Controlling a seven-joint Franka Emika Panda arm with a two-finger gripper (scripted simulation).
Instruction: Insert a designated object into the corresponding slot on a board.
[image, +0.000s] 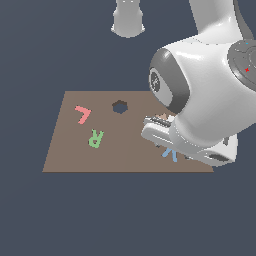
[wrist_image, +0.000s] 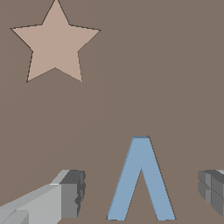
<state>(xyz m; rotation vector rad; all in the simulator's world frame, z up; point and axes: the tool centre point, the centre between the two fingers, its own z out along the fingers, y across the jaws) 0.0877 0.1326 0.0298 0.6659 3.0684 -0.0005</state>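
Note:
The light-blue letter piece (wrist_image: 140, 183) lies flat on the brown board (wrist_image: 166, 65). In the wrist view my gripper (wrist_image: 141, 192) is open, with one grey finger (wrist_image: 70, 192) on each side of the piece and a gap between them. In the exterior view only the tips of the blue piece (image: 170, 153) show under my gripper (image: 169, 148), near the board's (image: 75, 155) front edge on that view's right. The V-shaped slot shows only as a thin dark edge around the blue piece, which sits in it.
A red L (image: 82, 114) and a green R (image: 95, 138) lie on the board at the exterior view's left. A dark hexagonal hole (image: 119, 106) is near its far edge. A pale tan star (wrist_image: 54, 43) lies beyond the blue piece.

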